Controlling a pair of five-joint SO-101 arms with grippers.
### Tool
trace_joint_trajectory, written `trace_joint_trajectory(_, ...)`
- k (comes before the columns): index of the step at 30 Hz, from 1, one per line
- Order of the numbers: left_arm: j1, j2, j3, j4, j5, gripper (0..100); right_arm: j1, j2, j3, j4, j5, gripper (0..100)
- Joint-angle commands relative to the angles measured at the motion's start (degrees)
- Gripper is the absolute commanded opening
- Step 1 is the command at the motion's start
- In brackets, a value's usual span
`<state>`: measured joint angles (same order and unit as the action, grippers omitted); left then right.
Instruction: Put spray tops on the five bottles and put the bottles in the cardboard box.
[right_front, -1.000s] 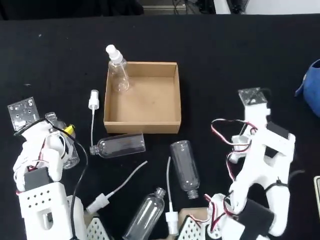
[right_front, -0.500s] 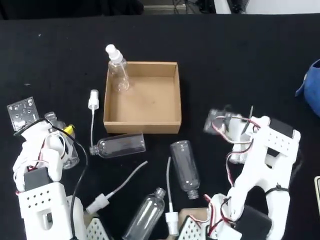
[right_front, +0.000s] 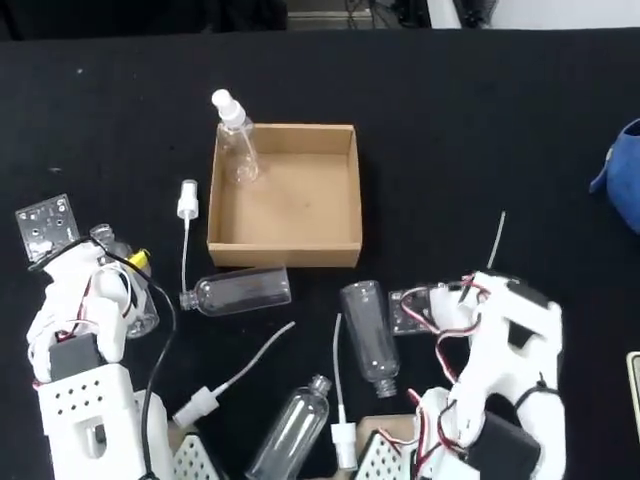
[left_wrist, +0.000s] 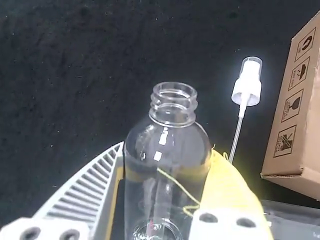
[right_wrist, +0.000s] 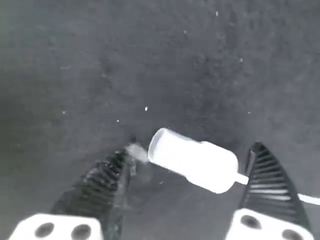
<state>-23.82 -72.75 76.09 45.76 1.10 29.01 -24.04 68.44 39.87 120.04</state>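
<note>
The capped bottle (right_front: 238, 150) leans in the far left corner of the cardboard box (right_front: 285, 255), with its spray head projecting past the rim. The second bottle (right_front: 243, 290) lies on its side just in front of the box's near wall. The third bottle (right_front: 370, 335) and the fourth bottle (right_front: 292, 430) lie nearer the arms. All three are uncapped.

The fifth bottle (left_wrist: 167, 172), its neck open, is clamped between the jaws of the left gripper (left_wrist: 167, 150) at the table's left side, apart from the box.

One loose spray top (right_front: 187, 200) lies beside the box's left wall, with its tube running toward the second bottle's neck. Another spray top (right_front: 197, 408) lies between the left arm and the fourth bottle. A third spray top (right_front: 343, 440) lies just right of that bottle.

The right gripper (right_wrist: 190, 150) hangs low over the table to the right of the third bottle, jaws spread wide. The last spray top (right_wrist: 192, 160) sits between them, and contact with either jaw cannot be confirmed.

The black table (right_front: 480, 120) also bears a blue object (right_front: 622, 185) at its right edge.
</note>
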Motion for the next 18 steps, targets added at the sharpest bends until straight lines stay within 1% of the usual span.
trace_joint_trajectory(1, -0.57, -0.97, -0.66, -1.23, 0.44, 3, 0.00, -2.15, 2.33, -7.56, 0.44, 20.2)
trace_joint_trajectory(3, -0.57, -0.97, -0.66, -1.23, 0.44, 3, -0.09, -2.24, 2.51, -7.65, -0.18, 10.9)
trace_joint_trajectory(5, -0.57, -0.97, -0.75, -1.23, 0.44, 3, -0.35, -2.24, 2.15, -7.74, -4.13, 0.8)
trace_joint_trajectory(7, -0.57, -0.97, -0.75, -1.23, 0.44, 3, -0.70, -2.24, 0.66, -7.65, -9.93, 3.4)
trace_joint_trajectory(10, -0.57, -0.97, -0.75, -1.23, 0.44, 3, -1.14, -2.24, -1.80, -7.47, -19.43, 0.8)
trace_joint_trajectory(13, -0.57, -0.97, -0.75, -1.05, 0.44, 3, -1.05, -2.24, -5.67, -3.16, -28.48, 1.1)
trace_joint_trajectory(15, -0.57, -0.97, -0.75, -1.05, 0.44, 3, -0.70, -1.98, -9.89, 1.41, -37.98, 1.1)
trace_joint_trajectory(18, -0.57, -0.97, -0.75, -1.05, 0.44, 3, 0.97, -1.63, -17.54, 9.32, -57.32, 1.1)
